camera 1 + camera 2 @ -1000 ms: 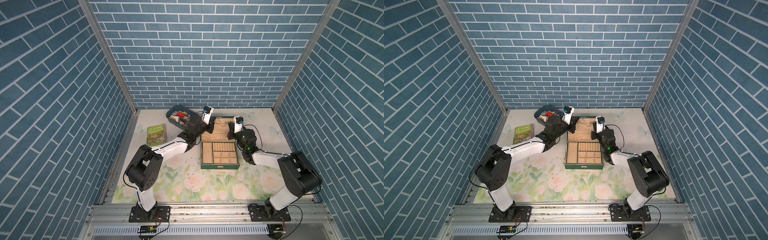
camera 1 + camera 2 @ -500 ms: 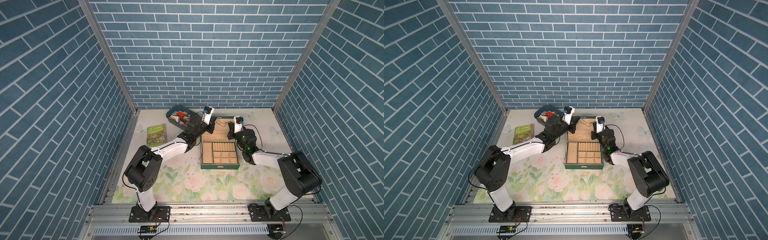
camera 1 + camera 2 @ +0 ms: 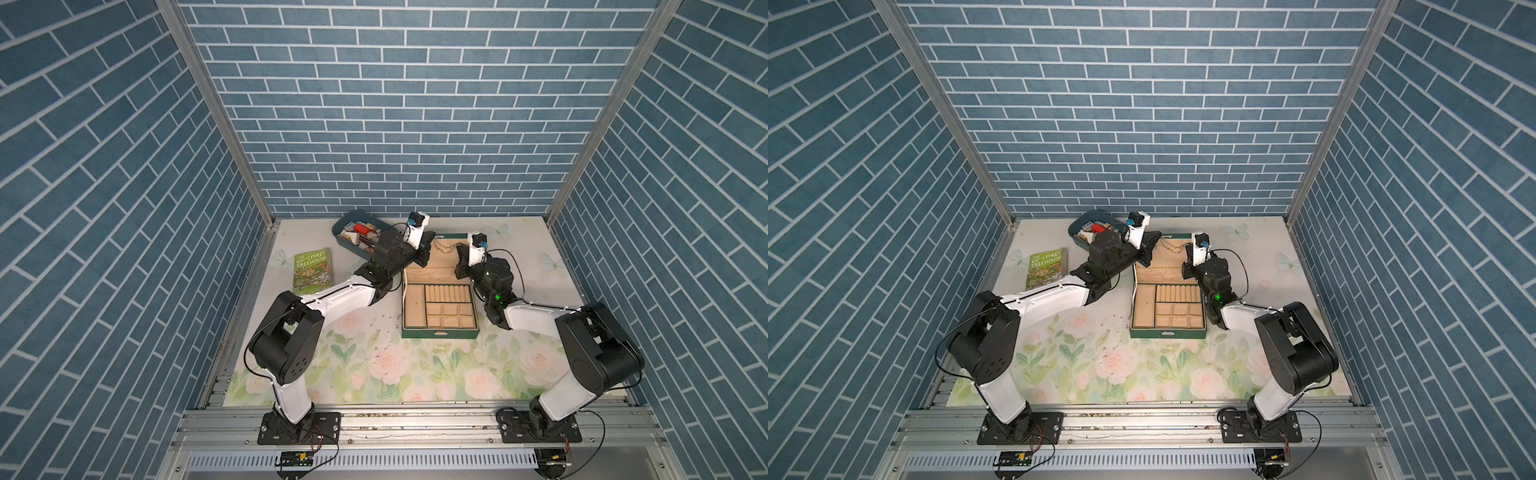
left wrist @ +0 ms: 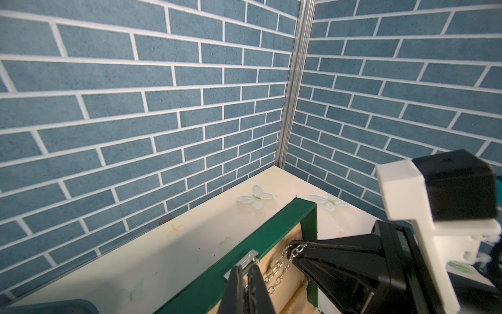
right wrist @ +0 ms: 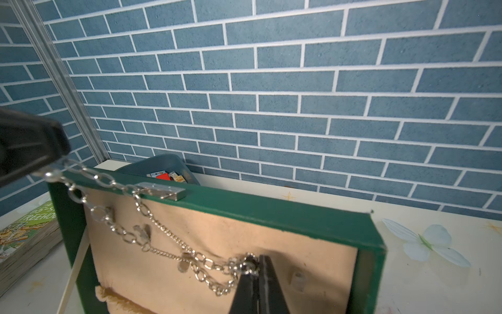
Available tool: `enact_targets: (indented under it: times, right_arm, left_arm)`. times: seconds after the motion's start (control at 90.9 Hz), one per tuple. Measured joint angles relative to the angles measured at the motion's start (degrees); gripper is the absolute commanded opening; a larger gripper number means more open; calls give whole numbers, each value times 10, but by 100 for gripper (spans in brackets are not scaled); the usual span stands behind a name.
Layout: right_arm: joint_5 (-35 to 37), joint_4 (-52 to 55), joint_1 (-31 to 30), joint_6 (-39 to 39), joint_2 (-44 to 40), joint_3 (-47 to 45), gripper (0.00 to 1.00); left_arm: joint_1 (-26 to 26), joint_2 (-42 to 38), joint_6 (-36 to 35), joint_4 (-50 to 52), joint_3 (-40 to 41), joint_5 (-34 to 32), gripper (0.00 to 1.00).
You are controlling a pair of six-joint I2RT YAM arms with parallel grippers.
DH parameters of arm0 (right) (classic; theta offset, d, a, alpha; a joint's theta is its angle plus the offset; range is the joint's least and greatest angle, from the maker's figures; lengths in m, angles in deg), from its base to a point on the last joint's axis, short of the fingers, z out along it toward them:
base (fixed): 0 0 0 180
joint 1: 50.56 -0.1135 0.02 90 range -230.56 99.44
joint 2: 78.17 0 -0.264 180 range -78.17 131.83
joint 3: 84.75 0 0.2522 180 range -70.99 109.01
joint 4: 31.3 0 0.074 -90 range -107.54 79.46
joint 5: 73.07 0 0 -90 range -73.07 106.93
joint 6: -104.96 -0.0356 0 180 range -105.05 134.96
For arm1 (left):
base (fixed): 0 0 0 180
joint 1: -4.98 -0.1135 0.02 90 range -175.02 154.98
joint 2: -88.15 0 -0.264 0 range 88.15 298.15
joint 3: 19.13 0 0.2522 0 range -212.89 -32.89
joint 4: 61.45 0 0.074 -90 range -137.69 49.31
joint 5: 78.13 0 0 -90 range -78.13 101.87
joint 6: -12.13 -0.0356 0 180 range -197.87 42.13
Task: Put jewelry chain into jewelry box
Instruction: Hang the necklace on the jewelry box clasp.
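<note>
The jewelry box [image 3: 440, 332] [image 3: 1167, 332] stands open mid-table, dark green with beige compartments, its lid [image 5: 271, 209] [image 4: 271, 228] upright at the back. The jewelry chain [image 3: 444, 248] [image 3: 1177, 248] hangs stretched in front of the lid's beige lining, held at both ends. My left gripper [image 3: 432, 243] [image 3: 1158, 239] [image 4: 245, 271] is shut on one end, close to the lid's metal clasp [image 4: 247, 257]. My right gripper [image 3: 458, 250] [image 3: 1188, 250] [image 5: 254, 262] is shut on the other end. Between them the chain [image 5: 168, 233] [image 4: 277, 267] sags in loops with a small pendant.
A blue-grey tub [image 3: 338, 232] [image 3: 1077, 232] [image 5: 163, 165] of small items sits at the back left, just behind the left arm. A green book [image 3: 311, 270] [image 3: 1045, 268] lies to the left. Brick walls close in the floral table on three sides.
</note>
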Motion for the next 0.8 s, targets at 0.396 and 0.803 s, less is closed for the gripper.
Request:
enact_targets:
  times: [0.396, 0.803]
  right_arm:
    - [0, 0, 0, 0, 0, 0, 0]
    - [0, 0, 0, 0, 3, 2, 0]
  left_arm:
    - [3, 9, -12, 16, -22, -41, 0]
    - [2, 10, -12, 14, -22, -101, 0]
